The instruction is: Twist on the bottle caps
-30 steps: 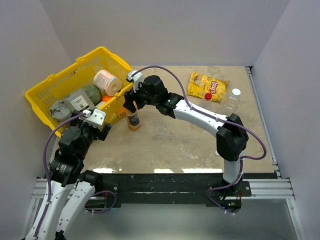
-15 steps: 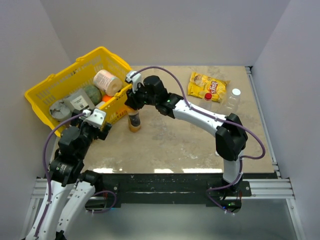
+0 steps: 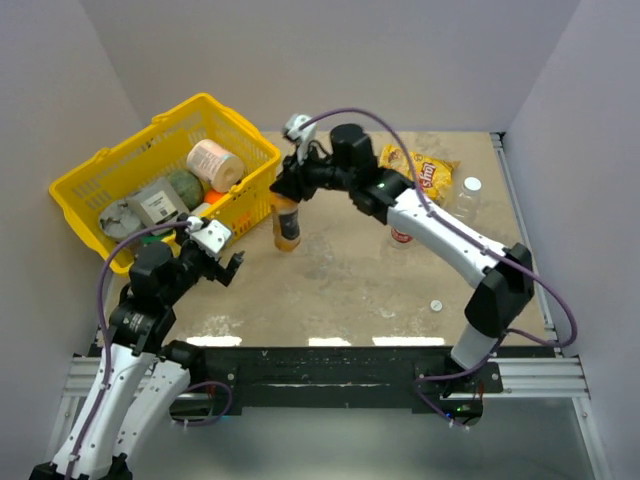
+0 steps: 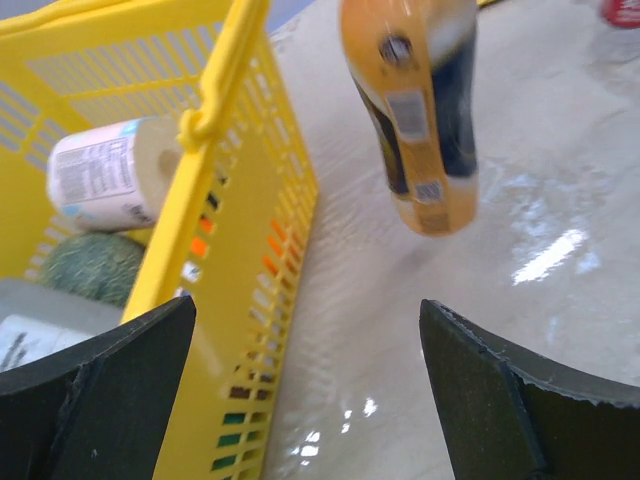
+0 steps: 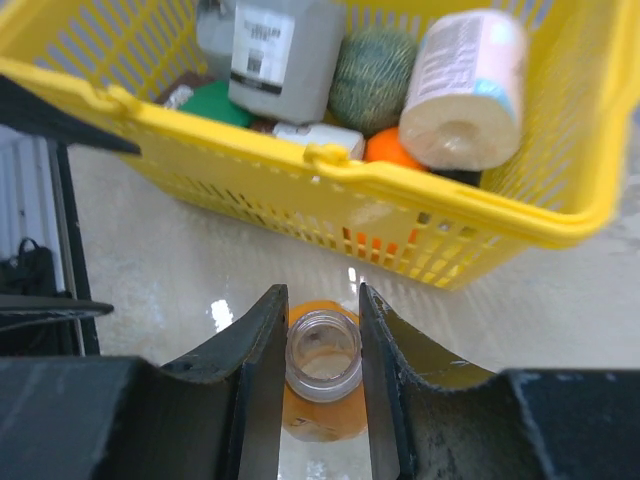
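Note:
My right gripper (image 3: 287,193) is shut on the neck of an orange bottle (image 3: 287,228) and holds it slightly tilted beside the basket. In the right wrist view the gripper (image 5: 321,305) clamps the bottle's open, capless neck (image 5: 322,352). My left gripper (image 3: 231,264) is open and empty, low and to the left of the bottle. In its wrist view the gripper (image 4: 308,400) faces the orange bottle (image 4: 420,110). One white cap (image 3: 436,304) lies loose on the table at the front right. Another white cap (image 3: 471,184) sits on a clear bottle (image 3: 463,205). The red cap is mostly hidden under my right arm.
A yellow basket (image 3: 100,160) with a paper roll, a grey jug and other items stands at the back left, close to the held bottle; its rim shows in both wrist views (image 5: 330,165) (image 4: 215,100). A yellow snack bag (image 3: 425,167) lies at the back.
My right gripper has moved the orange bottle right and away from the basket. My left gripper has swung right toward it. A white cap now shows on the table at the front right.

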Controlling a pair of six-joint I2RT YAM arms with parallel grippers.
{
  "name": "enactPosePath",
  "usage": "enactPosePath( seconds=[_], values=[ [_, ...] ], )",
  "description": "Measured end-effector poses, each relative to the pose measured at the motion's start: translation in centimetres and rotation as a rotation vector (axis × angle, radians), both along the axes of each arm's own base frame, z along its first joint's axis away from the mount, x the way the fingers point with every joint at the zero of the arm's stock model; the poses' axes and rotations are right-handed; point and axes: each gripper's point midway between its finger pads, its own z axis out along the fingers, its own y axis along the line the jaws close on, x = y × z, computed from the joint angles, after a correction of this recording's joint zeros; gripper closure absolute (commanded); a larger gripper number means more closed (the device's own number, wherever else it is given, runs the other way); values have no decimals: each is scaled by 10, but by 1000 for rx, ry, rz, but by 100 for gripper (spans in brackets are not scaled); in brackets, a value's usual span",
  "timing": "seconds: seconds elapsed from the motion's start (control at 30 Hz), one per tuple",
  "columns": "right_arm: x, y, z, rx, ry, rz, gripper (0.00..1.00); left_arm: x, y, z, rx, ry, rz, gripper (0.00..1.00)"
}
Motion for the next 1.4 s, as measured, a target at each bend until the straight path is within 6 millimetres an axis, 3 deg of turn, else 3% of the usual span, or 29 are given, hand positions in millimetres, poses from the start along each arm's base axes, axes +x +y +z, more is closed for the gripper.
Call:
enactPosePath(
  seconds=[0.07, 0.2, 0.37, 0.47, 0.63, 0.9, 1.03, 1.27, 1.3, 1.33, 1.4],
  values=[
    [11, -26, 35, 85, 2, -26, 100, 0, -13, -2, -34, 19, -59, 0],
    [25, -67, 84, 193, -36, -53, 100, 1, -48, -7, -107, 94, -227, 0],
    [-12, -70, 123, 275, -69, 53, 100, 1, -78, -6, -161, 136, -394, 0],
    [-34, -68, 129, 302, -52, 106, 100, 15, -85, 3, -175, 122, -408, 0],
    [-40, -68, 119, 311, 2, 118, 100, 37, -97, 25, -186, 58, -414, 1],
    [-39, -66, 119, 335, 23, 115, 100, 26, -141, 25, -176, 47, -553, 5],
    [-40, -65, 126, 362, 13, 121, 100, 33, -147, 22, -176, 48, -552, 6],
    [-40, -65, 127, 366, 14, 121, 99, 51, -149, 20, -179, 28, -509, 30],
    [-40, -65, 127, 366, 13, 120, 93, 52, -150, 19, -180, 29, -509, 32],
    [-39, -65, 127, 365, 12, 116, 74, 52, -150, 20, -180, 26, -510, 35],
    [-38, -66, 126, 366, 12, 105, 48, 52, -150, 20, -179, 25, -510, 38]
  ],
)
